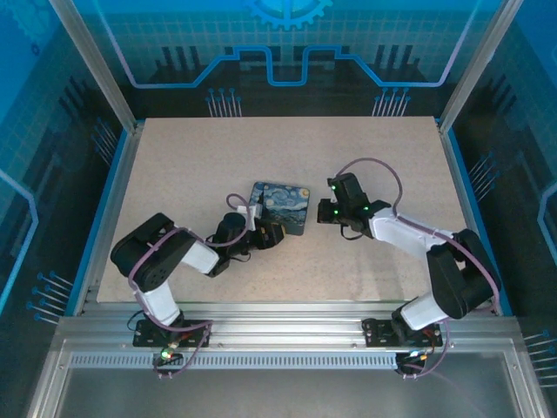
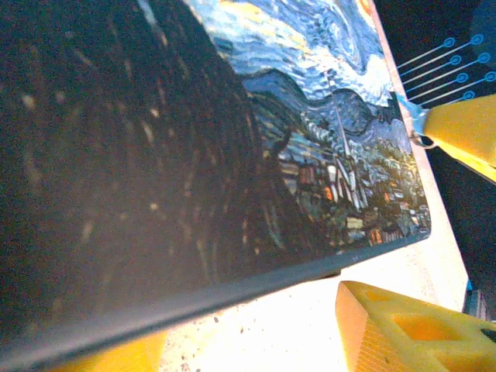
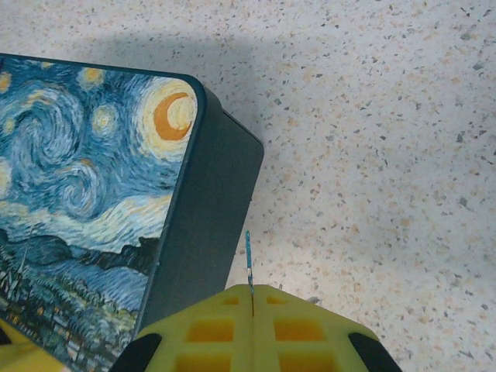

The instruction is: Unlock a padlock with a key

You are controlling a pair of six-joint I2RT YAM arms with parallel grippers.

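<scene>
Key (image 3: pixel 249 260) sticks out of the right end effector (image 3: pixel 252 298), pinched tight between its fingers, just right of the box (image 3: pixel 93 194). Left end effector (image 2: pixel 384 213) fingers are apart at the box's front edge on the counter (image 3: pixel 372 116).

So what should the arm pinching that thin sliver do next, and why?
Probably creep the right gripper closer to the box, slowly: it is shut on the key, whose tip pokes out right beside the box's dark side wall.

Speckled beige tabletop (image 1: pixel 287 148) inside blue circuit-print walls (image 1: pixel 287 52), aluminium frame (image 1: pixel 287 326)
</scene>
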